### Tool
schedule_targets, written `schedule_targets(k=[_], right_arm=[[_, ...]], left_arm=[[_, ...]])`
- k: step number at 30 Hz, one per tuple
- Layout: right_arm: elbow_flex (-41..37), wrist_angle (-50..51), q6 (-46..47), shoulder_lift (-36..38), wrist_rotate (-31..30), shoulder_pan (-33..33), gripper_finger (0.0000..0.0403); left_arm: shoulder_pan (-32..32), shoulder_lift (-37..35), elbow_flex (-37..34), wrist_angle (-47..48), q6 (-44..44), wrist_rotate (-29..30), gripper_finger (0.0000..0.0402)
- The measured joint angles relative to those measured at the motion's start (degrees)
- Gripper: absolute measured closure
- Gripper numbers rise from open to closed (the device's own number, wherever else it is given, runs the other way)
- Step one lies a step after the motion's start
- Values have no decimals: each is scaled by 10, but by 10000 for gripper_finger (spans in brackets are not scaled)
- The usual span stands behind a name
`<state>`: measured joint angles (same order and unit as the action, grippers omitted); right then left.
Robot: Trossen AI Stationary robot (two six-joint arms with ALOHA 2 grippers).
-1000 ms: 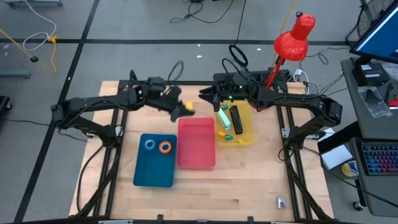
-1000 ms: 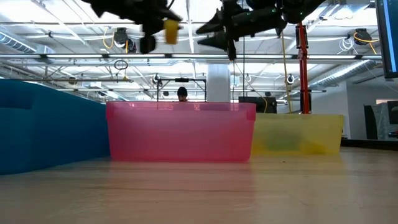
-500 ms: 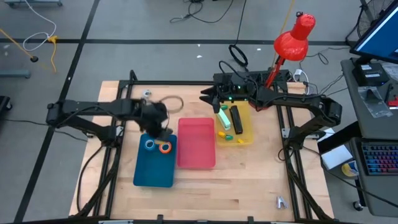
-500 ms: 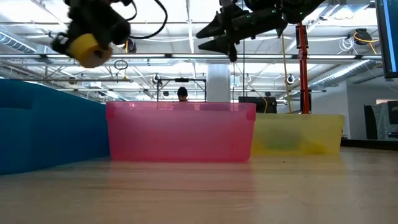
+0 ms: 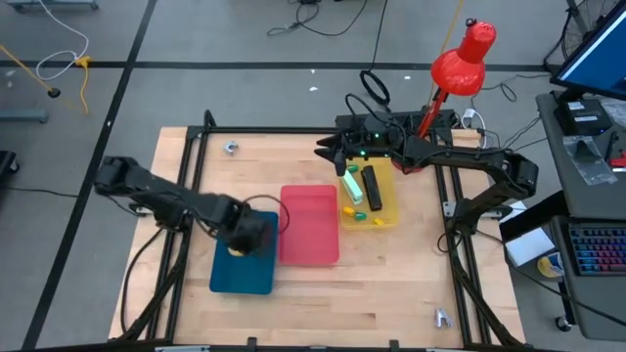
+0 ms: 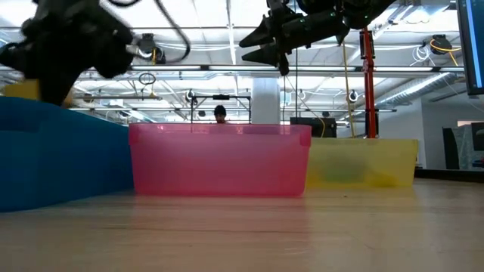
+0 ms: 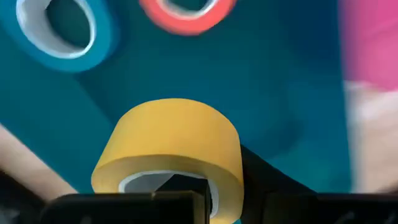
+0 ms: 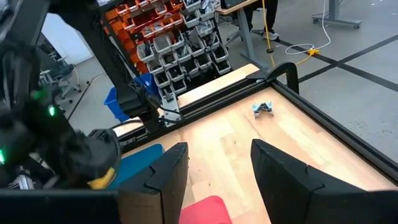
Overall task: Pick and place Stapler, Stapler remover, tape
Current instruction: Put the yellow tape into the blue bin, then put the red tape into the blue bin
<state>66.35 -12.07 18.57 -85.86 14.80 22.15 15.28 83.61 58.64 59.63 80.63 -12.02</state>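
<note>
Here my left gripper (image 7: pixel 174 199), clenched on the yellow ring-shaped tape roll (image 7: pixel 171 149), hangs directly over the blue plastic tray (image 7: pixel 186 81), beside the 2 rolls lying there; my right gripper (image 5: pixel 328 154) waits, fingers apart.

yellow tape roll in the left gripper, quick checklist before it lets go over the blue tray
1. Grip: left gripper shut on the yellow ring-shaped tape roll: ok.
2. Position: the roll hangs over the blue plastic tray: ok.
3. Drop spot: bare tray floor beside the blue tape roll and the orange tape roll: ok.
4. Height above the floor: cannot tell.
5. Right gripper is open and waits above the yellow plastic tray, clear of the drop: ok.
</note>
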Motion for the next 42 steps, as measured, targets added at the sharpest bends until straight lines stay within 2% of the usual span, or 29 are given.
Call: schedule_targets(k=[10,14,21,26,34,38,42], right_arm=[[0,1,1,0,3,0,232],[0,1,2,0,3,0,232],[0,0,2,0,3,0,232],[0,-1,2,0,3,0,232],[0,-1,2,0,2,0,232],[0,-1,2,0,1,0,232],[0,-4,2,0,1,3,232]], left_arm=[[36,101,-27,-3,-36,-16,361],[32,114,-41,-8,-54,-14,354],[30,116,-77,-69,-69,-10,349],[30,115,-82,-68,-71,-12,313],[23,111,-83,-67,-74,-25,228],[10,90,-74,-52,-68,-47,196],[-4,33,-35,-18,-57,-9,179]])
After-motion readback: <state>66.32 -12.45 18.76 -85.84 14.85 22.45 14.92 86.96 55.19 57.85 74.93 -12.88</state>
